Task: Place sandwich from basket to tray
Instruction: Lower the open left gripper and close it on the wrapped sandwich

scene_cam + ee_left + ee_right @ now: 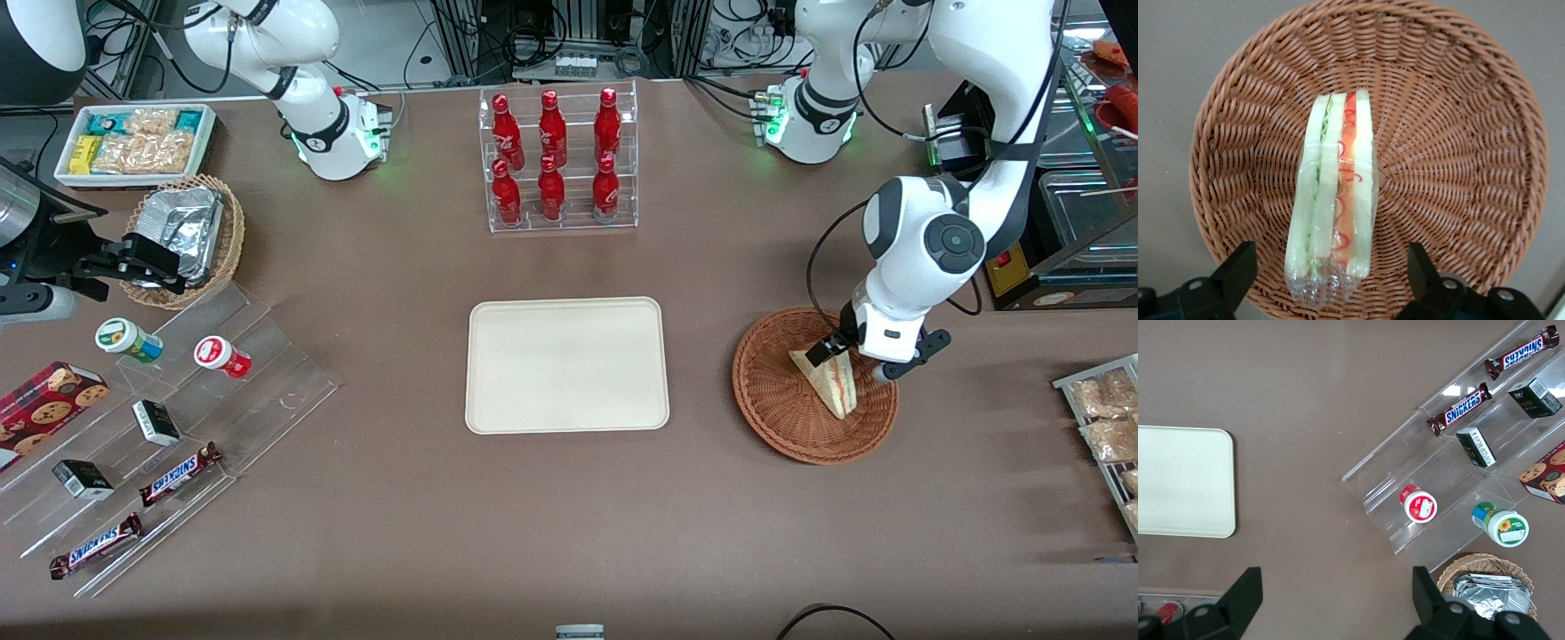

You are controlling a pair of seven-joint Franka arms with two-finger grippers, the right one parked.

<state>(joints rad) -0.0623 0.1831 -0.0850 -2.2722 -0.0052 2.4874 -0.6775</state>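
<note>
The gripper is being held well above the basket, jaws spread wide, the fingers not yet down beside the sandwich and neither pad seen touching it. The sandwich is lying on its edge in clear wrap inside the basket, slightly off centre, its wide end nearest the fingers in the wrist view. The tray is sitting bare at roughly 9 o'clock from the basket in the front view, well apart from it. Risks being judged from here: soft bread is likely to be crushed or the filling squeezed out if the jaws are closed hard; the slick wrap is likely to let the wedge slip or rotate if the grip is taken only at the very end, so a pinch nearer mid-body is being favoured; if the descent is taken too deep, the fingertips may be snagged in the wicker weave and the light basket dragged or lifted along; a low carry could catch the basket rim on the way out. Readable text: "SNICKERS" is being shown on two bars on the clear stepped rack toward the parked arm's end; the red bottles in the acrylic stand carry white script too small to be read, and the remaining labels cannot be made out.
</note>
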